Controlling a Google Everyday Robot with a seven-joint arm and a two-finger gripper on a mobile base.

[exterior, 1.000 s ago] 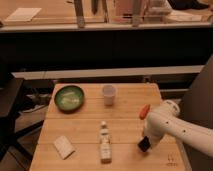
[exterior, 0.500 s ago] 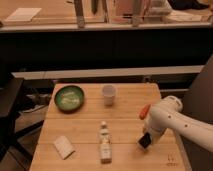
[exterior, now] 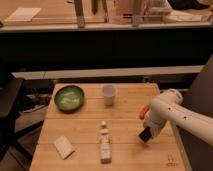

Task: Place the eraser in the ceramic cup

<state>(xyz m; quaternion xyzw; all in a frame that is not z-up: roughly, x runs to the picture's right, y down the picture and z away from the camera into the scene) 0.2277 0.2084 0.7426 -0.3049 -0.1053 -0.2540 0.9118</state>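
Note:
The white ceramic cup [exterior: 109,94] stands upright at the back middle of the wooden table [exterior: 85,127]. My gripper [exterior: 144,135] is at the end of the white arm [exterior: 165,107], low over the table's right side, to the front right of the cup and well apart from it. A small black shape sits at the gripper's tip. It may be the eraser, but I cannot tell it apart from the gripper.
A round green bowl [exterior: 69,97] sits at the back left. A flat white block [exterior: 63,146] lies at the front left. A small white bottle [exterior: 104,142] lies at the front middle. An orange piece [exterior: 144,111] shows beside the arm.
The gripper's tip has moved a little up and away from the table's front edge. The cup, bowl, bottle and white block have not moved.

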